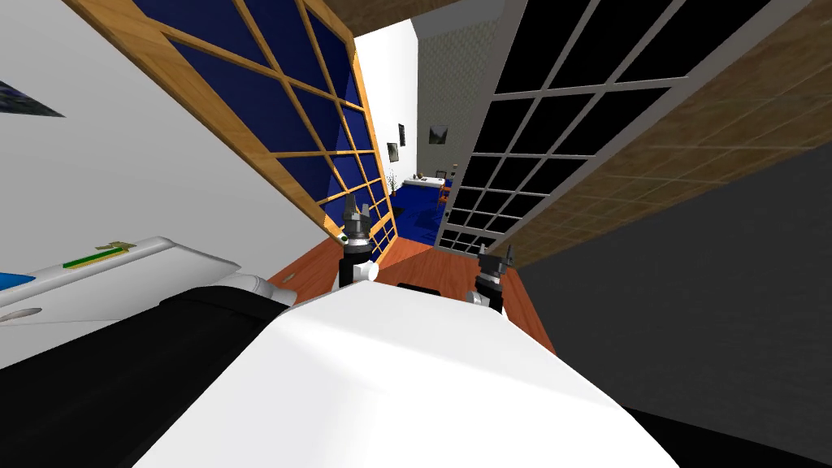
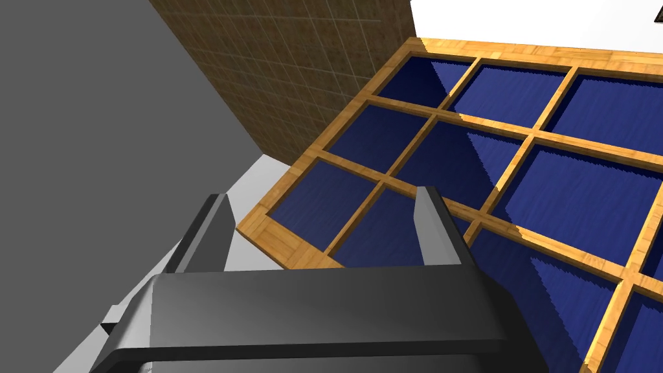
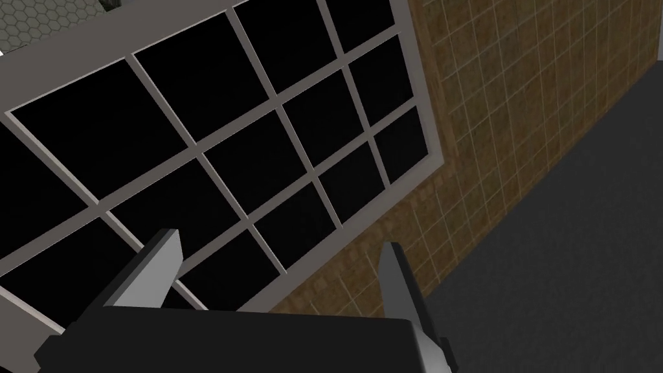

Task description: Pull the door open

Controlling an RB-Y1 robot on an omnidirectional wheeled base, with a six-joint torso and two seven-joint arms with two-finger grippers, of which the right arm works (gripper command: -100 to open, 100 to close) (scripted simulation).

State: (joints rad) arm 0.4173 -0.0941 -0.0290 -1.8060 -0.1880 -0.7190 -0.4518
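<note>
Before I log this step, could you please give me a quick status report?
Left claw open, empty, facing wood-framed blue-paned door. Right claw open, empty, facing grey-framed black-paned panel. Door not yet gripped; nothing seen in the way.
</note>
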